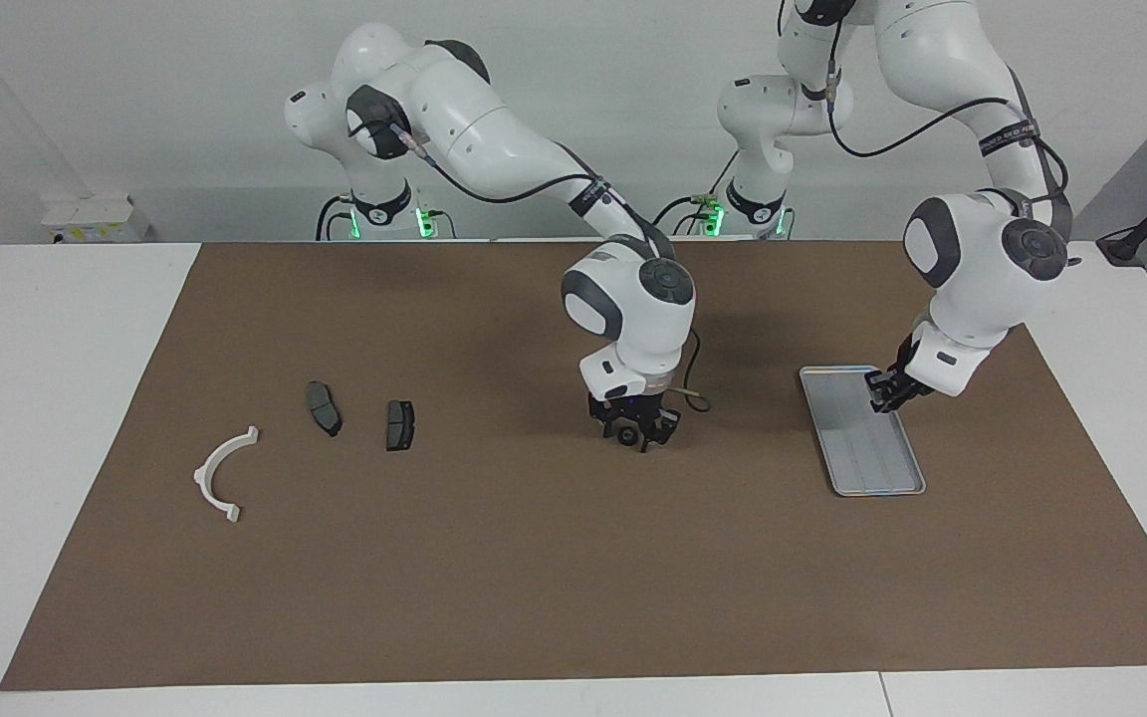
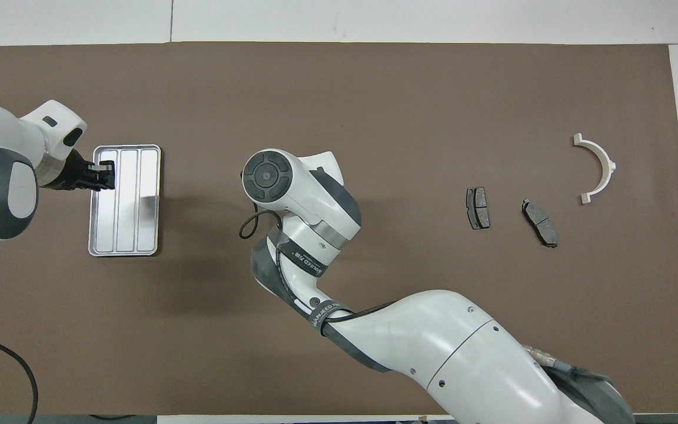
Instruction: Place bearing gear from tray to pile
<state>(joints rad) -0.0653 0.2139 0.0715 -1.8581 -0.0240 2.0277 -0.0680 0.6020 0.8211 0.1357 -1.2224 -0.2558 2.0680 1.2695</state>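
Note:
The bearing gear, a small dark round part, lies on the brown mat mid-table, between the tray and the pile. My right gripper stands low around it, and the arm's wrist hides both in the overhead view. The silver tray shows only its bare ridged floor. My left gripper hangs over the tray's rim, closed on something small. The pile, toward the right arm's end, is a white bracket and two dark pads.
A brown mat covers most of the white table. The right arm's forearm stretches across the mat from the robots' side. A cable loop hangs at the right wrist. A white box sits at the table's corner by the wall.

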